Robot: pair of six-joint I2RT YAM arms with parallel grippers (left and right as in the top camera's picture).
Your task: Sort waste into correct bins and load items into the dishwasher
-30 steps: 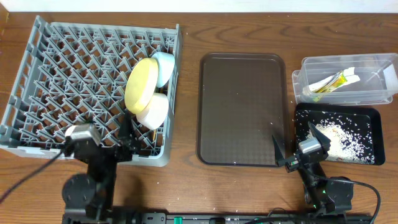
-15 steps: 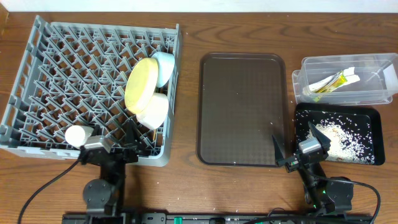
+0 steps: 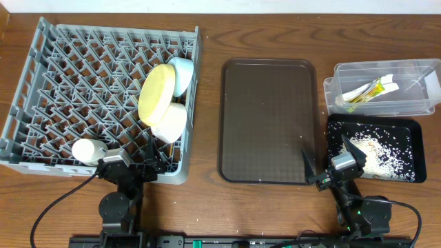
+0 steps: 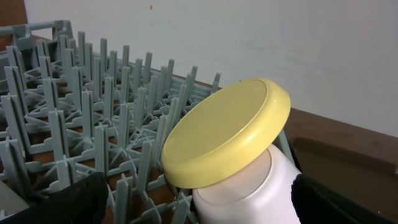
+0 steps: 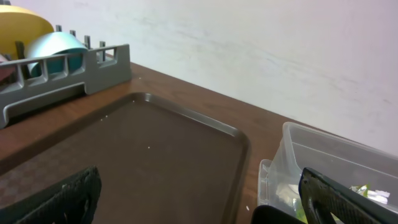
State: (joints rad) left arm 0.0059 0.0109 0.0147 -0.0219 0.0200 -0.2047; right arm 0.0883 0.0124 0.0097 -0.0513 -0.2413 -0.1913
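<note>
The grey dish rack (image 3: 69, 76) holds the yellow plate (image 3: 157, 93) on edge, the light-blue bowl (image 3: 182, 72) behind it, the white bowl (image 3: 171, 122) in front, and the white cup (image 3: 87, 149) on its side at the front left. My left gripper (image 3: 150, 157) is open and empty at the rack's front edge. In its wrist view the plate (image 4: 227, 134) and white bowl (image 4: 249, 193) are just ahead. The wrapper (image 3: 372, 89) lies in the clear tub (image 3: 413, 103). Rice crumbs (image 3: 377, 151) lie in the black tray (image 3: 413, 127). My right gripper (image 3: 325, 164) is open and empty.
The dark-brown serving tray (image 3: 269, 117) lies between the rack and the bins; it fills the right wrist view (image 5: 137, 149), with the clear tub (image 5: 336, 162) to its right. A few crumbs dot the table near the trays.
My left arm came down at the rack's front edge, uncovering the white cup that now lies in the rack. The right arm has not moved.
</note>
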